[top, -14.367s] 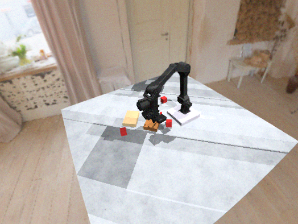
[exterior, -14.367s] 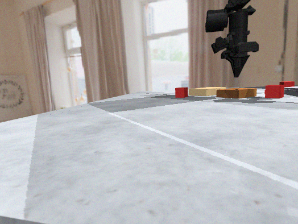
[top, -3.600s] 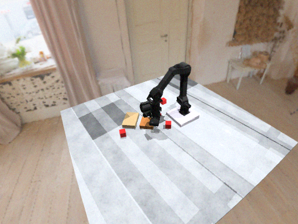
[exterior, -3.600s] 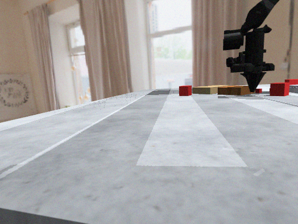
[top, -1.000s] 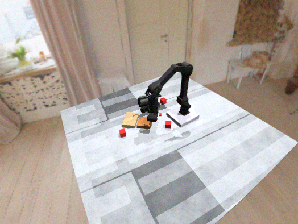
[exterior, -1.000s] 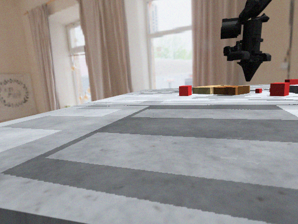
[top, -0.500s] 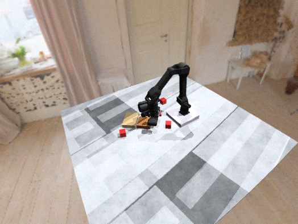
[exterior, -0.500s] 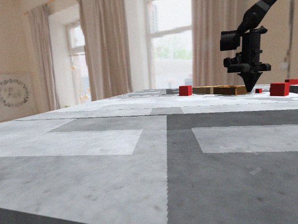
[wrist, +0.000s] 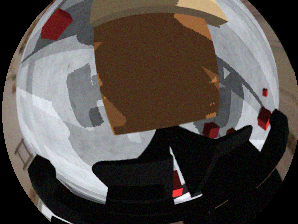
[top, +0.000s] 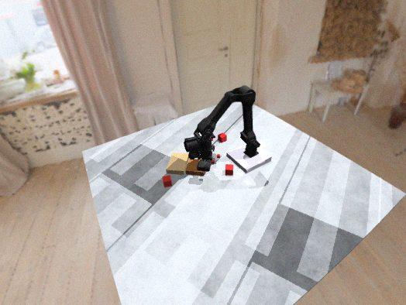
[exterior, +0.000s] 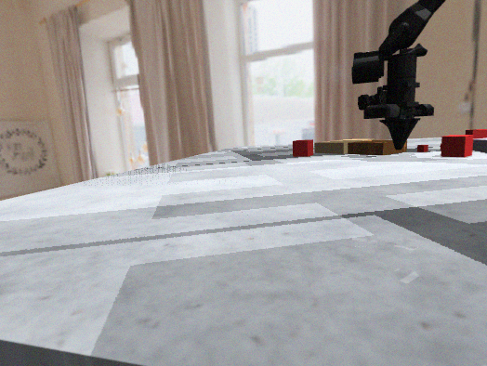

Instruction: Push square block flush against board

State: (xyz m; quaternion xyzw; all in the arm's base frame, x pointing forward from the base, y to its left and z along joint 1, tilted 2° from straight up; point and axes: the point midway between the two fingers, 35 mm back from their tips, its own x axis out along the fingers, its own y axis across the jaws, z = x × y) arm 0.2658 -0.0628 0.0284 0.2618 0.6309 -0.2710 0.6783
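Observation:
The brown square block [top: 194, 166] [exterior: 367, 148] [wrist: 155, 70] lies flat beside the light tan board [top: 178, 162] [exterior: 331, 148] [wrist: 135, 10]. In the wrist view the block's far side meets the board's near side, with no gap visible. There, their left edges look nearly even, and the board reaches farther right than the block. My gripper [top: 204, 167] [exterior: 400, 148] [wrist: 164, 125] is shut and empty, its tips low at the block's end away from the board. Whether the tips touch the block is unclear, and the gripper hides that end in the top view.
A red cube [top: 166, 181] [exterior: 303, 149] [wrist: 57, 24] lies near the board. Another red cube [top: 229, 169] [exterior: 456, 146] lies between the block and the pale base slab [top: 248, 166]. A third red cube [top: 221, 137] lies farther back, with smaller red cubes near the gripper.

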